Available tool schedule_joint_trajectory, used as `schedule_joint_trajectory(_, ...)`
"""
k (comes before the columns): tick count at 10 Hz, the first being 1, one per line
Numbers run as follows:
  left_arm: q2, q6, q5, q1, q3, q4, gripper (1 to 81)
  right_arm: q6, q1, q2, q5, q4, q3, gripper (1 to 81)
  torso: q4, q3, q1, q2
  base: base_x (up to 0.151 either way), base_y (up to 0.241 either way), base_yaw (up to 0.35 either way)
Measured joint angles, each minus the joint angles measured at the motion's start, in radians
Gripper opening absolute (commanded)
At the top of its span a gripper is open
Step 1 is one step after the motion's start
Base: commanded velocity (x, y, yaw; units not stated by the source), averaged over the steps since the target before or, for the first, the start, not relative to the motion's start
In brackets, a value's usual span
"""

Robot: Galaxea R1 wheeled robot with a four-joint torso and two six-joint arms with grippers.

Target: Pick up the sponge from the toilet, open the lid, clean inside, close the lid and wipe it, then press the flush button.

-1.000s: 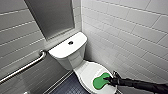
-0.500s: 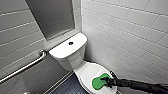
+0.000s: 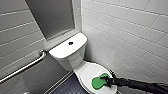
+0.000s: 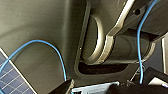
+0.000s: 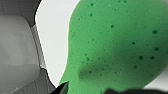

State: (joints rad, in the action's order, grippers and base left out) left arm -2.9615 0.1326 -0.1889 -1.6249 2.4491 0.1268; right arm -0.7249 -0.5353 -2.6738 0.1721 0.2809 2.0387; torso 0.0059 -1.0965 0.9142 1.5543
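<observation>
White-tiled walls [image 3: 125, 30] on both sides of the corner, w/ a grey recessed panel [image 3: 50, 17] above the tank. Dark tiled floor [image 3: 67, 87] below. Toilet [image 3: 67, 60] sits in the corner, tank toward the panel, bowl coming fwd. Metal grab bar [image 3: 25, 66] slants along the wall beside it, apart from the tank. Lid [image 3: 87, 72] is down, flat over the bowl. Right arm [image 3: 140, 85], black, reaches across to the front part of the lid.

Sponge [image 3: 97, 83] lies flat on the lid's front half. Its long axis runs approx crosswise to the bowl's length: bigger lobe toward the open floor side, other lobe toward the wall the arm comes from. Right gripper [image 3: 108, 81] is on the sponge's wall-side end and covers part of it; green lobe sticks out beyond it. Can't tell whether it's clamped on the sponge or just resting on it. Right wrist view: sponge [image 5: 112, 37] up close, pitted, lying on white lid [image 5: 55, 32].

Flush button [image 3: 70, 43], small & dark, sits mid tank top, well apart from the gripper.
</observation>
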Motion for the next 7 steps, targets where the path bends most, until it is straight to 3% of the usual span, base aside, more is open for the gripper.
schedule_joint_trajectory(7, 0.0, 0.0, -0.001, 0.0, 0.006, -0.022, 81.1, -0.01, 0.009, -0.163, 0.06, -0.023, 0.275, 81.1, 0.0, 0.0, 0.0, 0.0, 0.0, 0.0, 0.0)
